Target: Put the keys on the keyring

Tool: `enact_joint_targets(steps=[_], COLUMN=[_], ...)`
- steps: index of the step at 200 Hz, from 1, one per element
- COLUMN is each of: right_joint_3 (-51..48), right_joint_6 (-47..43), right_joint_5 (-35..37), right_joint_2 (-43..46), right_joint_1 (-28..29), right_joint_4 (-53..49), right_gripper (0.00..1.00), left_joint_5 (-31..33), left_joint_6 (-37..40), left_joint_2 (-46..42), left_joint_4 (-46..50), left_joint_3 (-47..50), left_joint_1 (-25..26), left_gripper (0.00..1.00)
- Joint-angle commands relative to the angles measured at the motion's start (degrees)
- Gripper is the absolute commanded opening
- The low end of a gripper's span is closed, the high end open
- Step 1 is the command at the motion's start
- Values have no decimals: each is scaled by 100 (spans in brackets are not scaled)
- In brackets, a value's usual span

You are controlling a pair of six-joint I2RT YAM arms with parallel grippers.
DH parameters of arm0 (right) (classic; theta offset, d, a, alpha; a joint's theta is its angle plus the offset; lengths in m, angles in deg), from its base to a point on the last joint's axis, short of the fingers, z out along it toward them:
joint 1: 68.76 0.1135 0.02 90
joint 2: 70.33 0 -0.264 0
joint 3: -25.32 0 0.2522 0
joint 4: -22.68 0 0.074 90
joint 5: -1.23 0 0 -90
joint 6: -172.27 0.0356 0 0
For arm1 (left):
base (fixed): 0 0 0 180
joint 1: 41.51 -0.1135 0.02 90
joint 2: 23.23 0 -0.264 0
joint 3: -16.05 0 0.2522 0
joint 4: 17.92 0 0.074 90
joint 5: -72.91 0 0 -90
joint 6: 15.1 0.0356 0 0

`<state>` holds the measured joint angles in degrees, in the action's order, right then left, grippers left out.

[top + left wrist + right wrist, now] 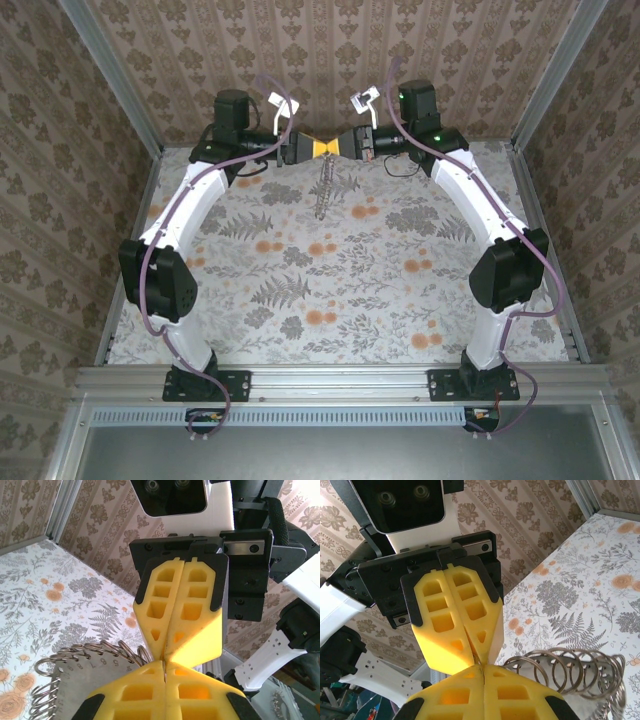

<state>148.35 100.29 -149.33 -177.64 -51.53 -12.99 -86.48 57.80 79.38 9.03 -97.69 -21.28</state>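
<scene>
My left gripper [320,148] and right gripper [338,147] meet tip to tip above the back of the table. Both pairs of yellow fingers are pressed together. From their meeting point the keyring [322,190] hangs down as a string of brownish-grey metal loops. In the left wrist view a thin metal edge sits in the seam of my left gripper [164,665], and the right gripper's fingers [192,630] touch it from above. The keyring's loops [100,652] run along a grey numbered plate [75,687]. In the right wrist view the loops [565,672] lie beside my right gripper [482,669]. The lilac key is hidden.
The floral tablecloth [330,290] covers the table under both arms. Patterned walls with metal corner posts [110,70] close in the back and sides. A metal rail [340,378] runs along the near edge, where the arm bases are bolted.
</scene>
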Motion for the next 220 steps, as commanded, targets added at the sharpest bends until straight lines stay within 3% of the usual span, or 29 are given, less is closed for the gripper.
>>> enact_joint_targets(steps=[1,9,28,61,100,142,180,220], right_joint_3=[-126,-193,-453,-1228,-2664,-4102,-4583,-4497], right_joint_6=[161,214,396,808,1296,1207,747,535], right_joint_5=[-62,-53,-35,45,542,1952,2978,3302], right_joint_2=[188,240,443,996,1858,2716,3002,2836], right_joint_1=[-10,-18,-94,-327,-397,-130,303,534], right_joint_4=[403,480,785,1563,2759,3638,3903,4000], right_gripper=[0,0,19,33,42,51,55,55], left_joint_5=[-184,-157,-78,26,242,575,868,1032], left_joint_6=[-44,-111,-381,-760,-1090,-1378,-1532,-1543], left_joint_2=[-92,-108,-168,-266,-392,-483,-564,-629], left_joint_4=[-275,-385,-799,-1371,-1809,-2092,-2172,-2121], left_joint_3=[58,90,207,329,379,414,473,515], left_joint_1=[104,111,110,108,130,165,240,319], left_gripper=[0,0,0,0,0,0,0,0])
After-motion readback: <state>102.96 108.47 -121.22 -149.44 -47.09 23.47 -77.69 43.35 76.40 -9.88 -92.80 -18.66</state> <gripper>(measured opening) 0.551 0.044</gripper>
